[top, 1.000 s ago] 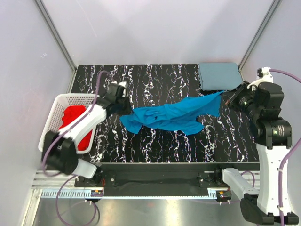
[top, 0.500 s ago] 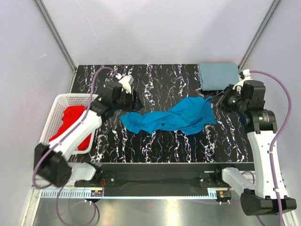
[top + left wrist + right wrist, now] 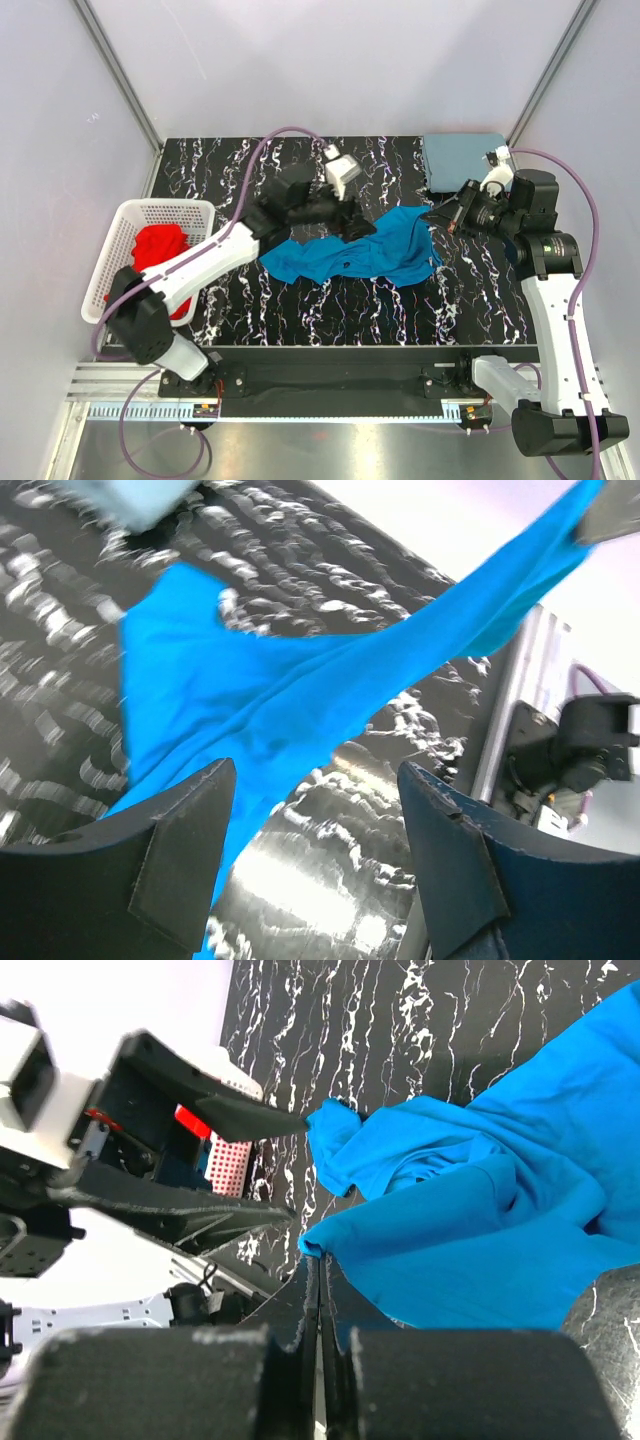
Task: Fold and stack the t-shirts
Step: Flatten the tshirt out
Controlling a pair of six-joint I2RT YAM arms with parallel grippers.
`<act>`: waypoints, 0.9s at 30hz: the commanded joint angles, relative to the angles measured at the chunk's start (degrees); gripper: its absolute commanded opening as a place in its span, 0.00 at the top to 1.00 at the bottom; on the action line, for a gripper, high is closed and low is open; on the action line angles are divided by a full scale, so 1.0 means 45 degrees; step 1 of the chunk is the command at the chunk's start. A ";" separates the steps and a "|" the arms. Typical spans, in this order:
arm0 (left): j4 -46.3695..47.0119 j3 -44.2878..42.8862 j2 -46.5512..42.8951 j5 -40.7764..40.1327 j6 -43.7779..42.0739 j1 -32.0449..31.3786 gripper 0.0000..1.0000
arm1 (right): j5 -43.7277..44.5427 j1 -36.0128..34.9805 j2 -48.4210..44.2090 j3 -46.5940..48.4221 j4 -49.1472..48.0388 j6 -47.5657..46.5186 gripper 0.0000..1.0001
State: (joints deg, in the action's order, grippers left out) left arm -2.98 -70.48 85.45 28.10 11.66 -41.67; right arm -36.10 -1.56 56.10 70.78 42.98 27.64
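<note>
- Basically mid-spread on the bright blue t-shirt (image 3: 360,255): lying crumpled across the middle of the surface (image 3: 200,170), nowhere near flat, so no fold started by the look of it.
- Right tool (image 3: 437,216): pressed together, pinching the shirt's right-hand corner and holding that end up off the surface.
- Left tool (image 3: 315,780): spread wide, hovering over the far side of the bunched cloth, gripping nothing.
- Best bet for doing it well: come down on a single layer at an edge or corner opposite the right pinch, not on the fat wad in the middle. Otherwise probably ends up dragging a lump instead of opening the shirt.
- Then pull both ends apart gently, keep the tension even, lay flat before letting go.
- Worth minding the dusty grey-blue t-shirt (image 3: 465,162), folded in the far right corner, near the right tool; easy to nudge.
- Red t-shirts (image 3: 155,255) waiting in the white basket (image 3: 125,215) at the left edge, well apart from the action.
- Top view: gives the whole layout, both arms, folded shirt and basket, but hides the jaws of both tools.
- Left wrist view: shows the gap between the fingers (image 3: 170,860) plainly, plus the cloth stretched taut up toward the right tool.
- Right wrist view: shows the right tool shut flat with a blue edge right at its tip, and the left tool hanging opposite.
</note>
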 commanded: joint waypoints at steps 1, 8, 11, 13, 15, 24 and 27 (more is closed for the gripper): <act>0.1406 -0.2050 0.0560 0.1157 -0.1066 -0.0582 0.28 | -0.0515 -0.0121 -0.0102 0.0071 0.0096 -0.0438 1.00; 0.1425 -0.3069 0.1674 0.0886 -0.1868 -0.1599 0.27 | -0.0045 -0.0102 -0.0181 -0.0046 0.0370 -0.0419 1.00; 0.1600 -0.3224 0.1811 0.0651 -0.2064 -0.1852 0.27 | 0.0014 -0.0121 -0.0142 -0.0046 0.0390 -0.0361 1.00; 0.1717 -0.3380 0.1909 0.0593 -0.2219 -0.1950 0.28 | -0.0006 -0.0121 -0.0122 -0.0105 0.0332 -0.0321 1.00; 0.1543 -0.3732 0.2182 0.0592 -0.2414 -0.2087 0.28 | -0.0045 -0.0121 -0.0122 -0.0202 0.0215 -0.0166 1.00; 0.1776 -0.4259 0.3081 0.0670 -0.2494 -0.2322 0.39 | -0.0104 -0.0102 -0.0259 -0.0300 -0.0020 -0.0029 1.00; 0.2029 -0.4299 0.3179 0.0651 -0.2416 -0.2342 0.44 | -0.0142 -0.0102 -0.0181 -0.0339 -0.0040 -0.0029 1.00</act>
State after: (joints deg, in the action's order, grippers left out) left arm 1.06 -86.52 99.81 31.05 1.80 -51.90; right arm -36.10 -1.61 55.90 69.28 44.84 26.98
